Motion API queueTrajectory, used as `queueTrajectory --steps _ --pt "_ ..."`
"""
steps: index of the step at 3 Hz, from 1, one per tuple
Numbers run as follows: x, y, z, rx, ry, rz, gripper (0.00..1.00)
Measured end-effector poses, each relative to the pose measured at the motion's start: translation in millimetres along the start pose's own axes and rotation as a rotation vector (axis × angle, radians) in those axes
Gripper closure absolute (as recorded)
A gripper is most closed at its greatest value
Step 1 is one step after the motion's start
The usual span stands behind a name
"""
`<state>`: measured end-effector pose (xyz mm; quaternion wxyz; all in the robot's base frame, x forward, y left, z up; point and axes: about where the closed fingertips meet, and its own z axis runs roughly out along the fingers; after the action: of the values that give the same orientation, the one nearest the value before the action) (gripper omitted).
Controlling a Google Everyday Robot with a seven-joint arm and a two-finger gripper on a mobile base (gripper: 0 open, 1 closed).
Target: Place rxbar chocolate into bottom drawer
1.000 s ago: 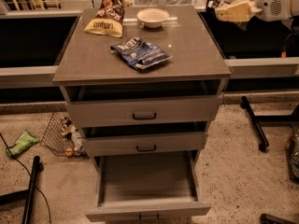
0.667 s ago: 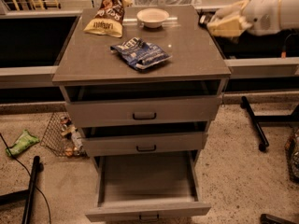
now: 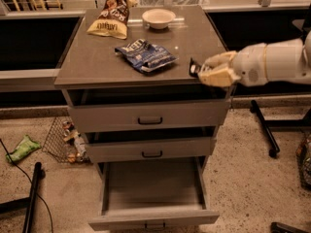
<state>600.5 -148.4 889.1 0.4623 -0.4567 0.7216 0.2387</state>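
Observation:
My gripper [image 3: 206,70] reaches in from the right on a white arm and hangs over the front right corner of the cabinet top. Its pale fingers [image 3: 217,76] are shut on the rxbar chocolate [image 3: 194,68], a small dark bar whose end sticks out to the left. The bottom drawer [image 3: 153,216] is pulled out wide below and looks empty inside. The gripper is well above it and to its right.
On the grey cabinet top [image 3: 97,62] lie a blue-and-white snack bag [image 3: 145,55], a yellow-and-brown chip bag [image 3: 110,20] and a white bowl [image 3: 159,18]. The two upper drawers [image 3: 148,115] are shut. A wire basket [image 3: 67,141] stands on the floor at left.
The gripper has moved down and to the left, from beyond the cabinet's back right corner to its front right corner, carrying the bar.

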Motion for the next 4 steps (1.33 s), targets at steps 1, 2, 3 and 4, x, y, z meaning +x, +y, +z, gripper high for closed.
queueTrajectory --steps 1,2,3,4 --pt "48.4 39.7 43.9 -0.095 0.056 0.063 1.00" --pt "87.3 73.3 78.5 -0.174 0.105 0.117 1.00" --pt "87.4 73.3 78.6 -0.174 0.105 0.117 1.00" --pt "121.2 89.4 106.0 -0.170 0.185 0.167 1.00"
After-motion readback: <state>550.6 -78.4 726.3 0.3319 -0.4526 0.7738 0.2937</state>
